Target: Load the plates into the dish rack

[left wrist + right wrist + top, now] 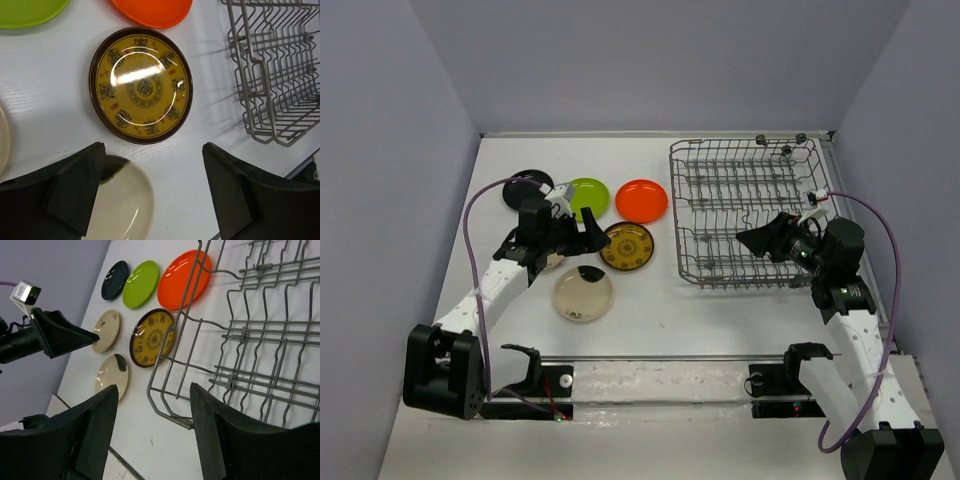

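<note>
Six plates lie flat on the table, at nine o'clock from the one dish rack — black, lime green, orange, brown-and-yellow, beige, cream with a dark patch. My left gripper gapes wide beside the patterned one; my right gripper, less widely open, grips nothing at the rack's near edge. From above, my left arm hides most of the beige.

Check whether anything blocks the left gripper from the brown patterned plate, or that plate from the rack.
Nothing visible does. The left gripper is open, with the brown patterned plate flat on the table ahead of its fingers. The cream plate lies off that line. Only bare table separates the plate from the dish rack.
</note>
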Motion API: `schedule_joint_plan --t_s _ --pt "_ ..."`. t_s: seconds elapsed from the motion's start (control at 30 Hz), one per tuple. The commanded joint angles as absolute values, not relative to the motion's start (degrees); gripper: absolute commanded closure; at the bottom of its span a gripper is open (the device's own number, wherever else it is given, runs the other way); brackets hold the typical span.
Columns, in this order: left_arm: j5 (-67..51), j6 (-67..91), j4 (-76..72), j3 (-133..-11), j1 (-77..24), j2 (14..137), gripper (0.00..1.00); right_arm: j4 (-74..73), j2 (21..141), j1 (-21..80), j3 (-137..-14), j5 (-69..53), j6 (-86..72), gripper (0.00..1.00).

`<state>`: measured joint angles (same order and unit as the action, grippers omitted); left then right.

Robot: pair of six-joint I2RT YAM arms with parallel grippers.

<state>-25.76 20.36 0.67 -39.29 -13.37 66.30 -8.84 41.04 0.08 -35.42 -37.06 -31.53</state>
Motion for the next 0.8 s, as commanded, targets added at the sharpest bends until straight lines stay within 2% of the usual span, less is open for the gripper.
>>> schedule_joint_plan --t_s 0.0,0.1,0.2,0.4,0.57,0.77 --pt "-22.9 21.3 1.8 -43.9 -15.6 70.8 0.12 -4.2 40.2 0.0 -34.5 -37.2 -31.9 0.36" --pt "-17.0 21.4 2.1 -46.4 -15.7 75.7 0.18 -1.8 40.2 0.0 -33.3 -38.9 -33.6 0.39" --pt "-14.1 21.9 2.9 -49.7 -15.9 80.4 0.28 -0.7 40.3 0.0 -32.5 -40.5 -34.6 0.40" --pt "-8.7 19.8 6.5 -56.3 -15.8 90.0 0.34 -0.8 38.3 2.0 -33.0 -39.8 -32.3 0.40" --pt "-14.0 19.6 4.7 -57.2 -15.9 96.5 0.34 -0.9 37.9 3.3 -32.5 -38.7 -31.8 0.40" --pt "-18.1 19.1 4.3 -58.4 -16.0 100.7 0.52 -0.9 37.9 3.8 -32.2 -38.6 -31.6 0.40"
